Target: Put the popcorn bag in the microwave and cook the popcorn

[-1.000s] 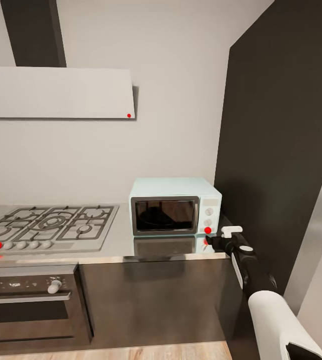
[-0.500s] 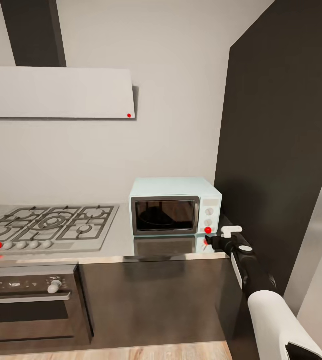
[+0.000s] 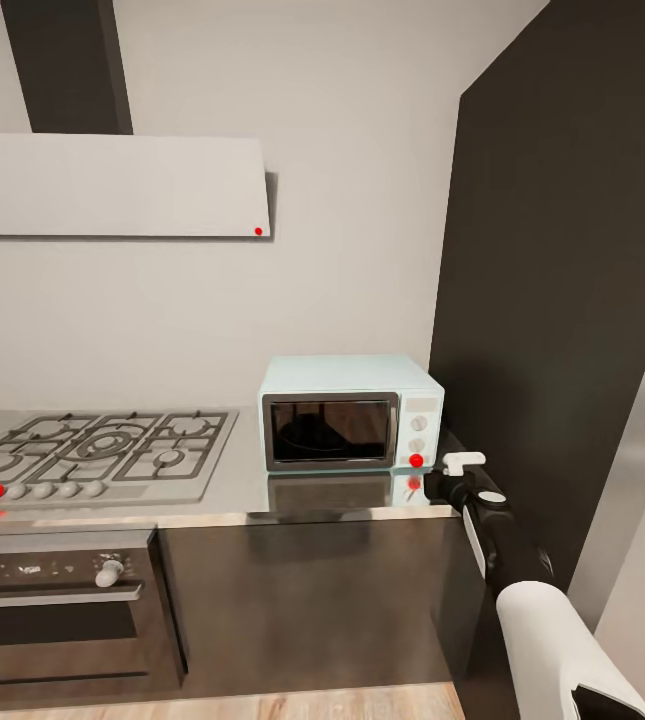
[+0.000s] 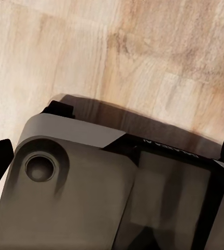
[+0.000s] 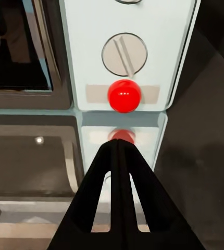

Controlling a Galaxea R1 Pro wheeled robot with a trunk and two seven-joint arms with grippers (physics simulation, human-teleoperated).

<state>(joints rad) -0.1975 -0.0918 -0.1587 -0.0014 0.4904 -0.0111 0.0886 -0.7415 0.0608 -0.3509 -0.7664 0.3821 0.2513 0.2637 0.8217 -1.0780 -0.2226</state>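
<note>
The mint-blue microwave (image 3: 350,412) stands on the steel countertop (image 3: 232,492) with its dark glass door closed. Its round light (image 3: 416,460) glows red below the two knobs. Behind the glass sits a dim rounded shape (image 3: 312,432); I cannot tell what it is. The popcorn bag and popcorn are hidden. My right gripper (image 3: 432,484) is shut and empty, just in front of the microwave's lower right corner. In the right wrist view its closed tips (image 5: 117,144) point at the red light (image 5: 124,96) under a knob (image 5: 124,54), a short gap away. My left gripper (image 4: 112,156) hangs open over the wood floor.
A gas hob (image 3: 102,448) lies left of the microwave, with a built-in oven (image 3: 62,600) below and a grey hood (image 3: 112,185) above. A tall dark cabinet (image 3: 562,300) rises right beside my right arm. Part of my base (image 4: 91,198) appears in the left wrist view.
My right gripper has closed from open, while the arm and hand stayed in place. Nothing else has moved.
</note>
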